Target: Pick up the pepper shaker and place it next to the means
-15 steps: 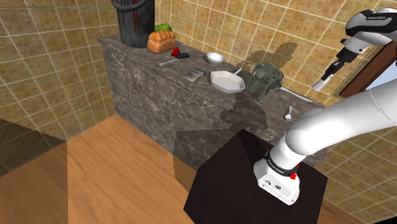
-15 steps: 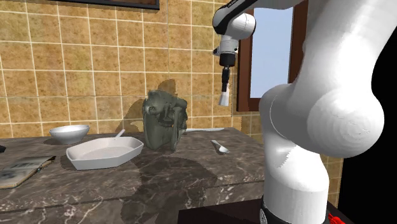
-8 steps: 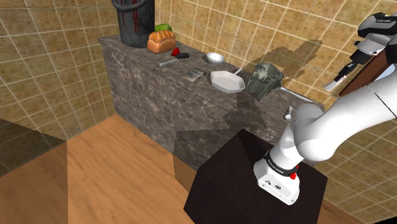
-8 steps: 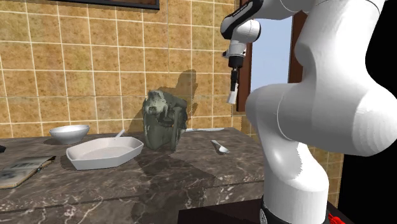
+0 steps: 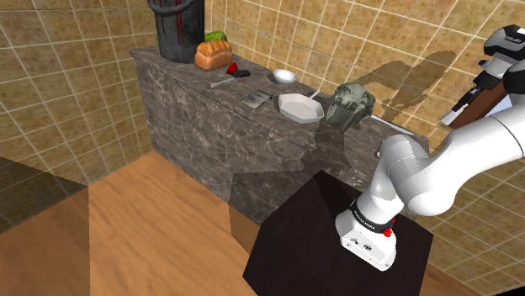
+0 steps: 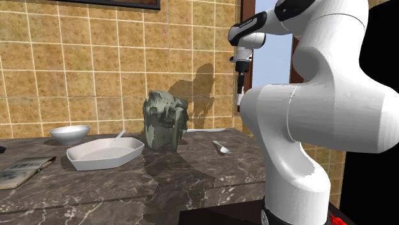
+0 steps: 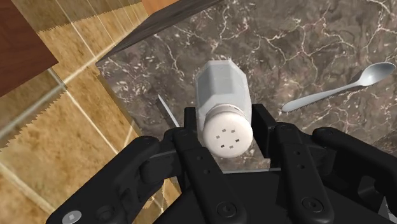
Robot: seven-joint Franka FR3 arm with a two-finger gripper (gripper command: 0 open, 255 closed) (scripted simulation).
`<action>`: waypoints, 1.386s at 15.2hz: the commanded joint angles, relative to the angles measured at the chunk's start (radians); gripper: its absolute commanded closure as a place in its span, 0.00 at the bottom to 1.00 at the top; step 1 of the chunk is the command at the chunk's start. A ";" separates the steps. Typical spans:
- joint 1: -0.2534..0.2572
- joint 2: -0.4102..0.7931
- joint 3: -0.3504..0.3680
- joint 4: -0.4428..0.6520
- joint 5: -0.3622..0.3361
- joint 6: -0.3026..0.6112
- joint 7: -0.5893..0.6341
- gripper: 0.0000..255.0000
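The pepper shaker (image 7: 218, 95) is off the surface (image 7: 305, 38), clasped between the black fingers of the hand (image 7: 227, 122), above the marble's end corner where it meets the tiled wall and a brown wooden frame. Its long axis runs along the fingers: the white, holed cap faces back into the hand and the base points down at the marble. In the second exterior view the shaker (image 6: 238, 98) hangs close to upright under the hand (image 6: 240, 82); in the shoulder view the shaker (image 5: 448, 117) slants down below the hand (image 5: 461, 103). Since a second ago the hand has carried it toward the shoulder view's right, away from the grey-green lump (image 5: 349, 105) and up against the brown frame, and the white elbow has swung closer in. Nothing lying on the surface has shifted. A spoon (image 7: 337, 86) lies on the marble near the shaker's base. Past the lump along the surface come a white eight-sided dish (image 5: 300, 107), a white bowl (image 5: 284, 76) and a loaf (image 5: 214, 55) toward the opposite end.
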 commanded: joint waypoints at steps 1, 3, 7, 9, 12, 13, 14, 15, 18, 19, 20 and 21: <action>-0.010 -0.004 -0.002 -0.025 -0.005 0.023 0.000 1.00; -0.020 -0.007 -0.003 -0.053 -0.008 0.049 0.003 1.00; -0.035 -0.016 -0.007 -0.105 -0.017 0.098 0.010 1.00; -0.041 -0.021 -0.010 -0.128 -0.023 0.122 0.014 1.00; -0.047 -0.030 -0.017 -0.161 -0.033 0.156 0.019 1.00; -0.048 -0.033 -0.020 -0.171 -0.036 0.167 0.021 1.00; -0.050 -0.037 -0.022 -0.181 -0.040 0.178 0.023 1.00; -0.051 -0.040 -0.025 -0.191 -0.044 0.189 0.025 1.00; -0.052 -0.052 -0.035 -0.218 -0.056 0.221 0.031 1.00; -0.052 -0.056 -0.039 -0.226 -0.060 0.232 0.034 1.00; -0.052 -0.060 -0.043 -0.234 -0.065 0.242 0.036 1.00; -0.052 -0.064 -0.047 -0.242 -0.069 0.252 0.038 1.00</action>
